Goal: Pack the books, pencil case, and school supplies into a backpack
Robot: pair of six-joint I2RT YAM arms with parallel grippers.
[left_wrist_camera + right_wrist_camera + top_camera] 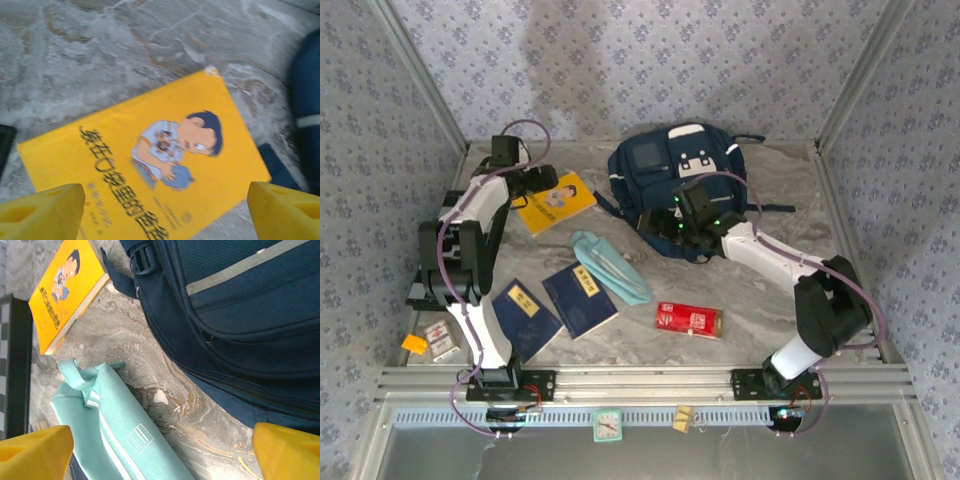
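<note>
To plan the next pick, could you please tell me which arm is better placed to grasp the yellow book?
Left, probably: the left end effector hangs open directly over the yellow book, while the right end effector is open beside the backpack and pencil case, farther away.

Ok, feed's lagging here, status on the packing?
Left gripper jaws open over yellow book. Right gripper jaws open by backpack, pencil case near. Navy books, red box on table. Nothing blocking.

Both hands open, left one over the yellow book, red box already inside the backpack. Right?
No. The top external view shows the red box lying on the table, outside the backpack. The left hand and right hand are open, the left over the yellow book.
</note>
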